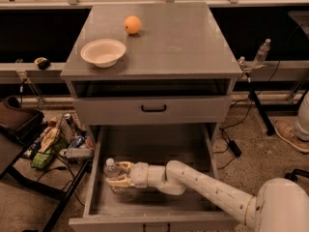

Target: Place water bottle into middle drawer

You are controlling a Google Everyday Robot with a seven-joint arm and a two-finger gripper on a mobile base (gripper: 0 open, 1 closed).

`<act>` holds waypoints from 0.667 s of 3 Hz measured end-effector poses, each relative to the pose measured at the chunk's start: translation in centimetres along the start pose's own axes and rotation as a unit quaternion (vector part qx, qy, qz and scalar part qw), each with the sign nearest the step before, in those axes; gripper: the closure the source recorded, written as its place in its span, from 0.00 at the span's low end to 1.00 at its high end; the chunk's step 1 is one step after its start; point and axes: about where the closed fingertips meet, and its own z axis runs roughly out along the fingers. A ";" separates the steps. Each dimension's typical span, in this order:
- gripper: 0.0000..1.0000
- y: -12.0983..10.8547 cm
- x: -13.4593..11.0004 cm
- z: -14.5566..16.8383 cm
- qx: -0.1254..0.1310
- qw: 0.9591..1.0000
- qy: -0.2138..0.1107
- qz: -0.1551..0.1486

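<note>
Camera view. The cabinet stands at the centre of the frame. On its grey top, a white bowl sits at 9 o'clock and an orange at 11 o'clock, the two apart.

Below the top, a closed drawer front carries a black curved handle.

The middle drawer is pulled out toward 6 o'clock, with its flat grey floor and tall side walls exposed.

The robot arm enters from 4 o'clock and reaches across the drawer toward its 9 o'clock wall. The gripper is inside the drawer, near that left wall. Its pale fingers are opening around the water bottle, one on each side, releasing it.

The water bottle is within the middle drawer at its 9 o'clock side, just beside the left wall, white cap pointing toward 12 o'clock. Contact between bottle and drawer floor cannot be determined. Its label is too small to read.

A small clear bottle stands at 3 o'clock, outside the cabinet. Assorted packages lie on the ground at 8 o'clock; their print is not legible.
</note>
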 end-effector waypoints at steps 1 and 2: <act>0.17 0.0 0.0 0.0 0.000 1.000 0.000 0.000; 0.00 0.0 0.0 0.0 0.000 1.000 0.000 0.000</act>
